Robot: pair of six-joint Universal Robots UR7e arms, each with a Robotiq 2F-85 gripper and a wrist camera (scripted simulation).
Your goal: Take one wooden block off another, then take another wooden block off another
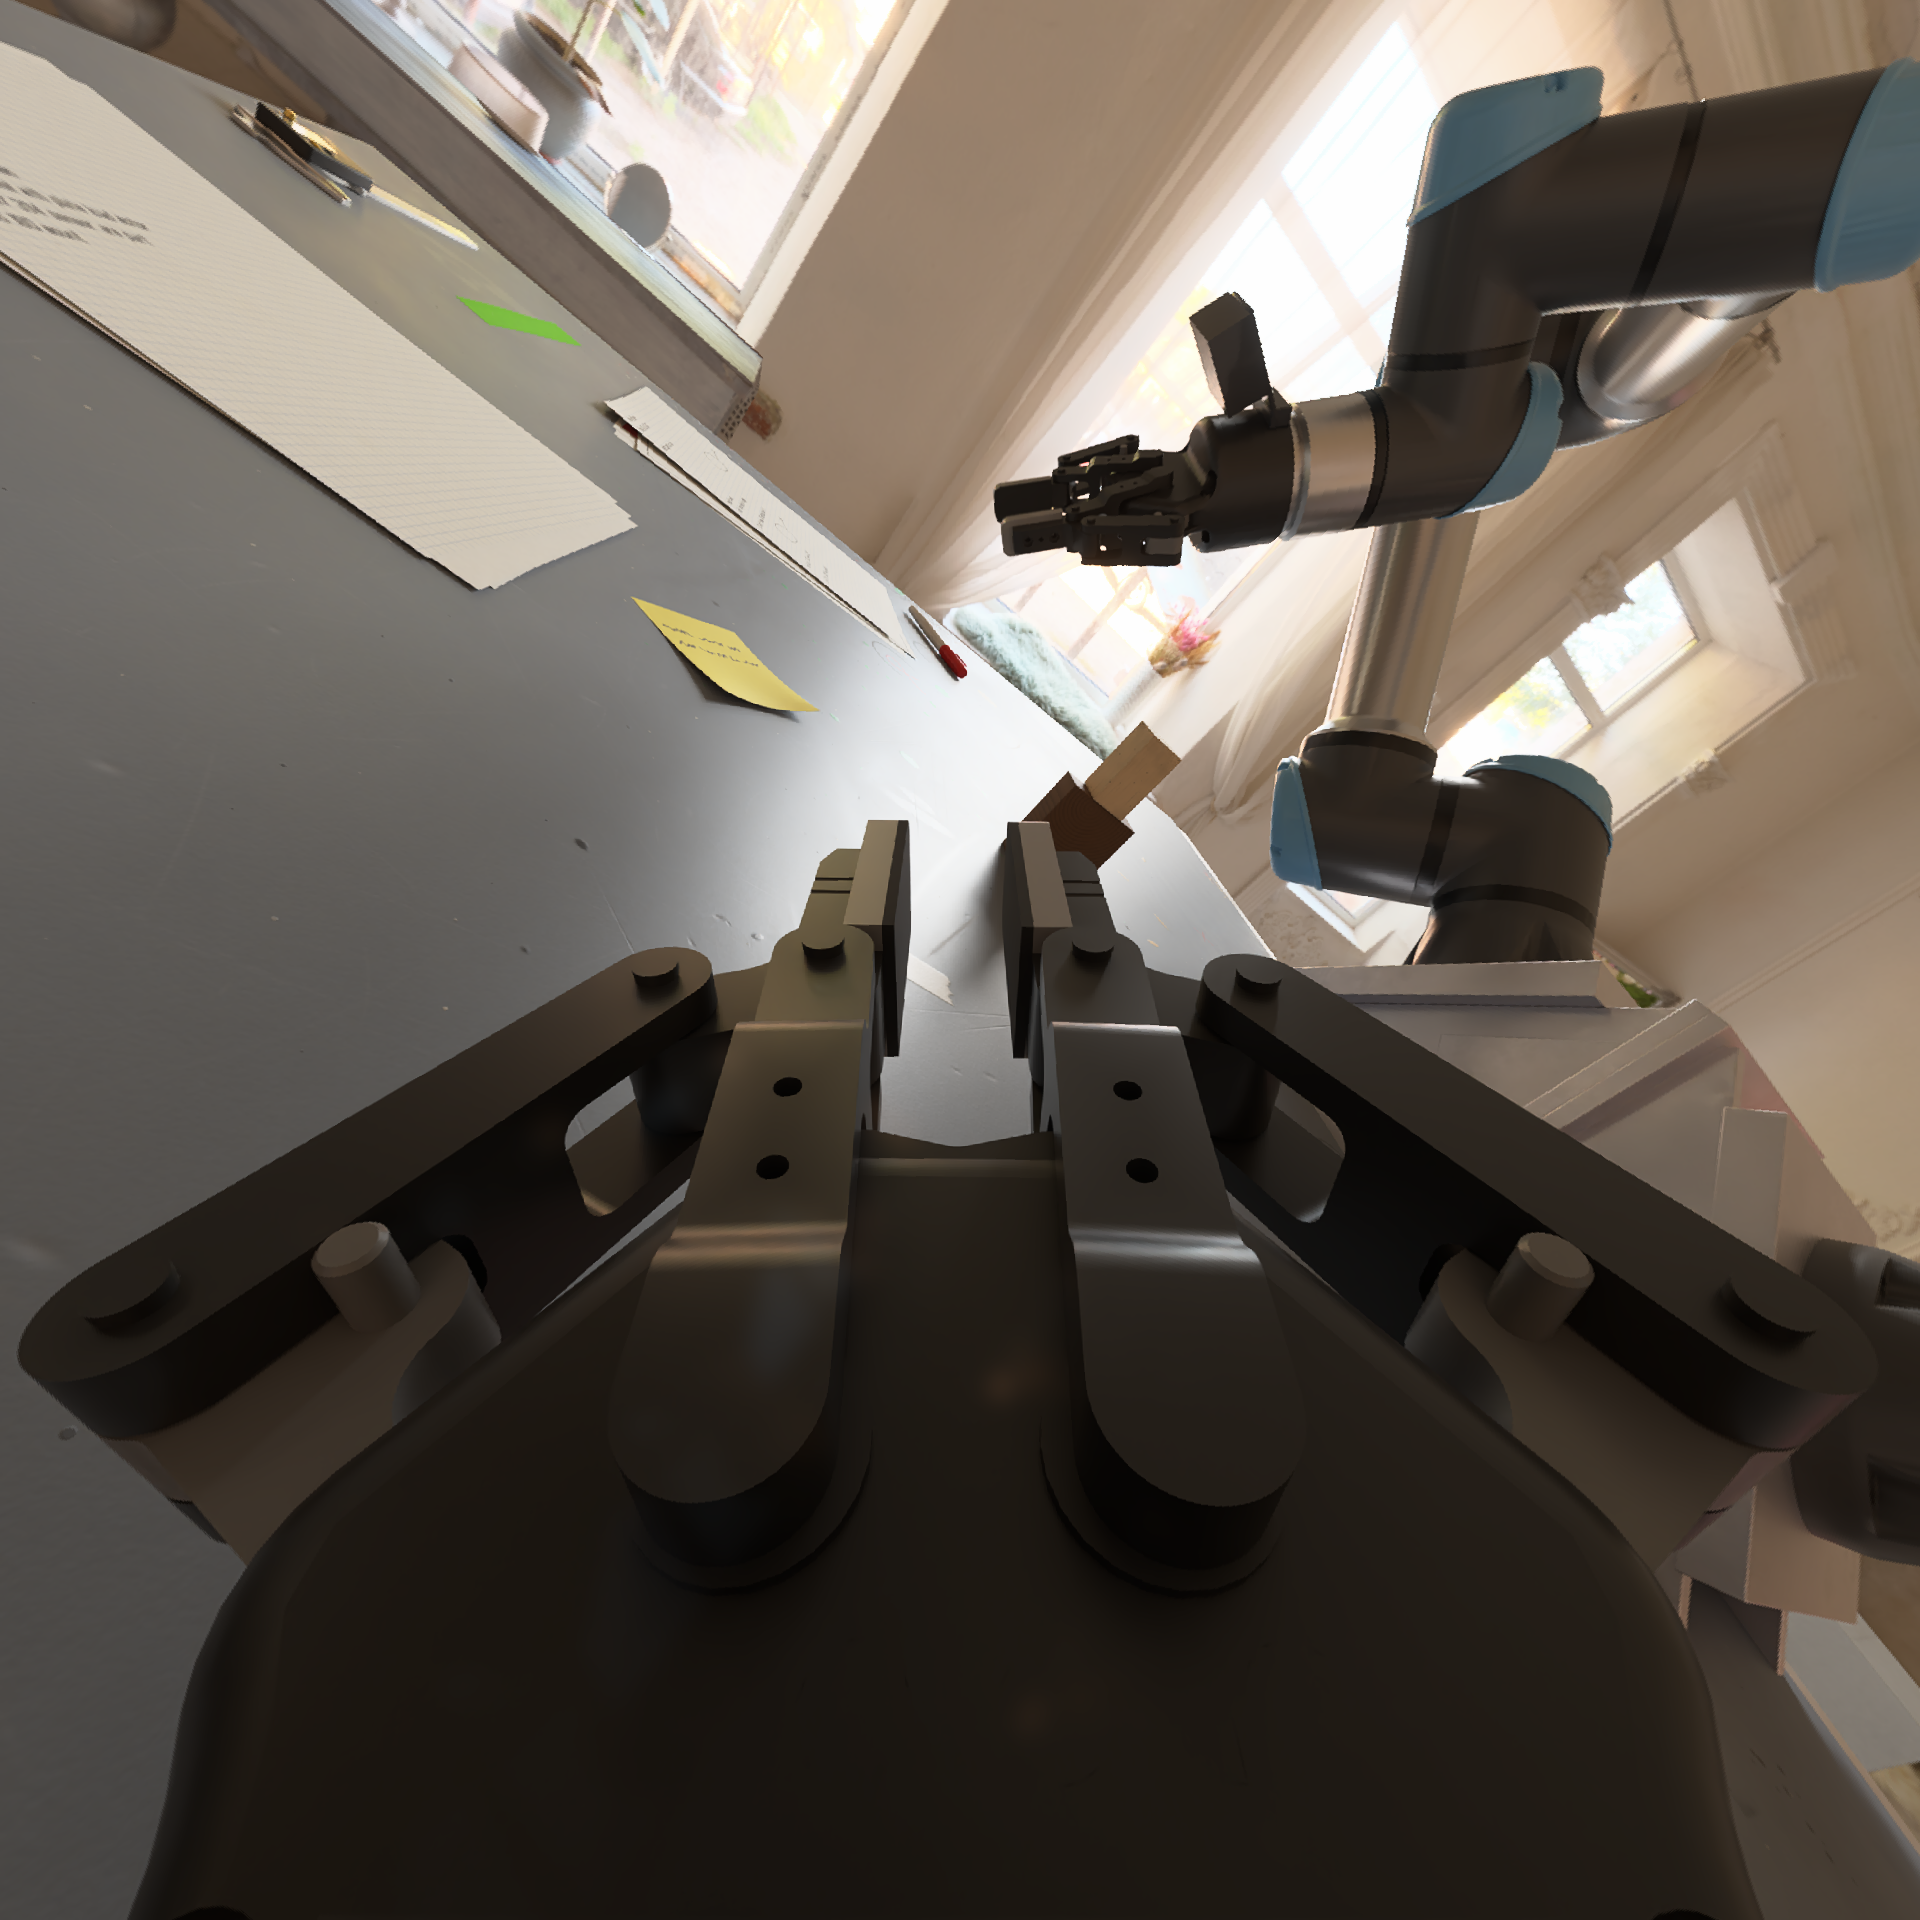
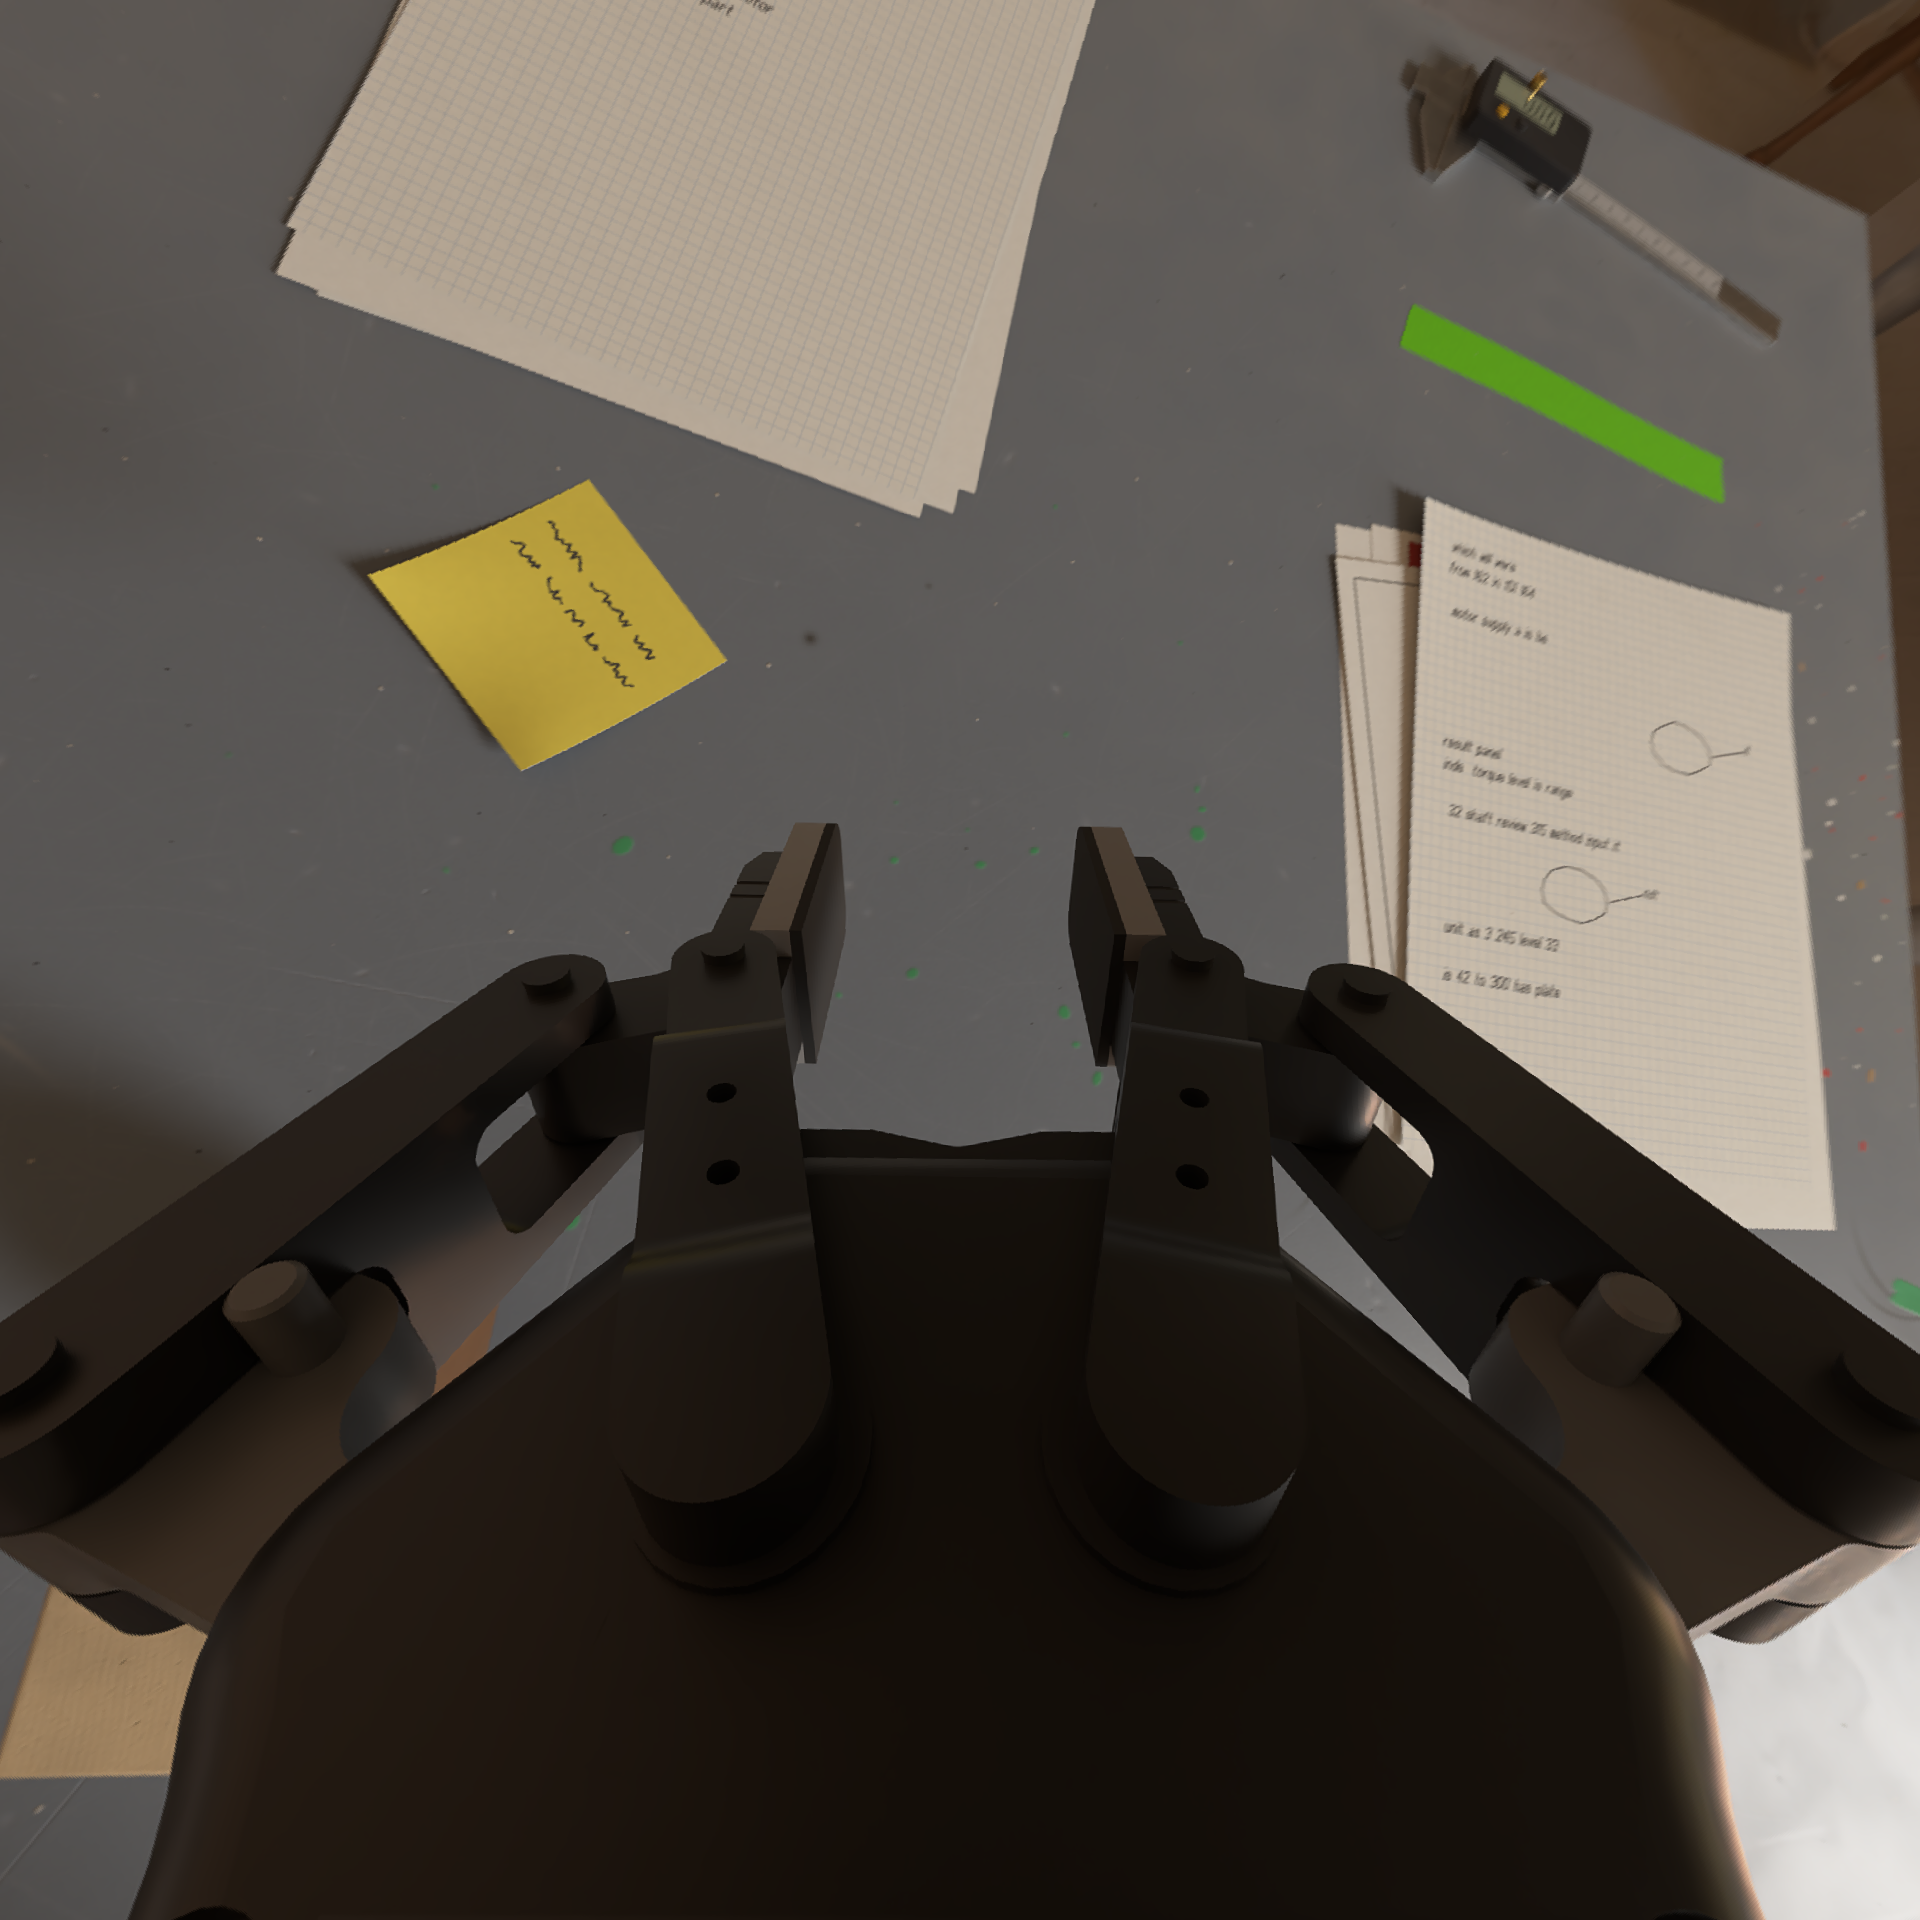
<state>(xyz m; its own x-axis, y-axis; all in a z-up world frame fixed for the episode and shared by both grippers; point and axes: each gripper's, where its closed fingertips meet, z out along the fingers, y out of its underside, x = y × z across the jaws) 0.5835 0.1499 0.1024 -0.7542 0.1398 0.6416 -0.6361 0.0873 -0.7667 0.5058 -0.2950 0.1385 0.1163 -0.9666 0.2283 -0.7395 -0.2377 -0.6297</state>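
Observation:
In the left wrist view a light wooden block [image 1: 1141, 767] sits on a dark brown wooden block [image 1: 1081, 826] near the far edge of the grey table [image 1: 312, 831]. My left gripper [image 1: 958, 842] is low over the table, short of the blocks, with its jaws partly apart and empty. Its right finger [image 1: 1039, 894] hides the stack's near side. My right gripper [image 1: 1006, 520] hangs in the air above the table, away from the blocks. In the right wrist view the right gripper [image 2: 956, 842] is open and empty above bare table [image 2: 935, 675]; a light wooden block shows in part at the lower left edge.
A yellow sticky note [image 2: 545, 623], a stack of grid paper [image 2: 686, 229], written sheets [image 2: 1600, 852], a green strip [image 2: 1558, 400] and a caliper [image 2: 1538, 120] lie on the table. A red-tipped pen [image 1: 940, 646] lies near the table edge. The right arm's base [image 1: 1455, 852] stands beyond the blocks.

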